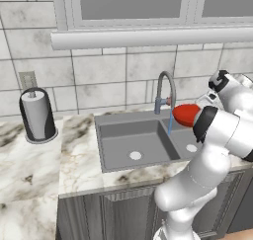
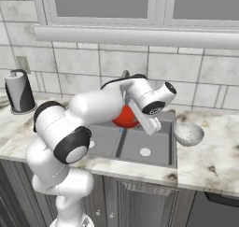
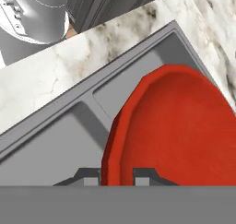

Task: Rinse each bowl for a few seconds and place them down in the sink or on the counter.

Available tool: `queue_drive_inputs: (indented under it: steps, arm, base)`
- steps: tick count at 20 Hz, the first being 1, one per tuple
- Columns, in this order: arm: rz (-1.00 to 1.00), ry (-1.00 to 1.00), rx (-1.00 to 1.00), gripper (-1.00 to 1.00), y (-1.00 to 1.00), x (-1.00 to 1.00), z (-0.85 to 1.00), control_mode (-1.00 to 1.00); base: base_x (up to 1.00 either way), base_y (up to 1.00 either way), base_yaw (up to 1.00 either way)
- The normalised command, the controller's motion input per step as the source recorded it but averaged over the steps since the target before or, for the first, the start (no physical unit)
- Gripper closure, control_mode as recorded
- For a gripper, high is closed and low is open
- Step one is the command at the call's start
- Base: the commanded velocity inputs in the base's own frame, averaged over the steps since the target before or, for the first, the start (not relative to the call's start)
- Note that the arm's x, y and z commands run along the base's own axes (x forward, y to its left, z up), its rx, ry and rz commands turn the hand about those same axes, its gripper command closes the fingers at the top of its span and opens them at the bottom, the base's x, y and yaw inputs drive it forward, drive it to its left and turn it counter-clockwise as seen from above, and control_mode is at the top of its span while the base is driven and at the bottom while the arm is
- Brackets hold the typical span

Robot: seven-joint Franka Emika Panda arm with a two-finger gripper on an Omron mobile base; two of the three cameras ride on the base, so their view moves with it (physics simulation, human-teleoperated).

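Above the sink (image 1: 118, 135), under the faucet (image 1: 165, 88), the gripper (image 3: 117, 177) pinches the rim of the red bowl (image 1: 187, 114), one fingertip on each side of its wall. Blue water falls from the spout beside it. On the table (image 2: 219, 160), right of the sink, sits the grey bowl (image 2: 188, 133). A paper-towel holder (image 1: 37, 114) stands far left.
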Motion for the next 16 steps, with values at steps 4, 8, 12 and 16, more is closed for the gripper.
queue_drive_inputs:
  steps: [4,8,12,16]
  arm:
    - [0.0,-0.08,-0.07,1.0,-0.13,-0.08,0.23,-1.0]
    - [0.0,-0.03,-0.06,1.0,-0.18,-0.1,0.17,-1.0]
    - [-0.01,0.0,-0.07,1.0,-0.26,-0.15,0.1,-1.0]
    - [-0.03,0.0,-0.04,1.0,-0.34,-0.2,0.04,-1.0]
  base:
    - [0.0,0.0,0.0]
    - [0.0,0.0,0.0]
    - [0.0,0.0,0.0]
    - [0.0,0.0,0.0]
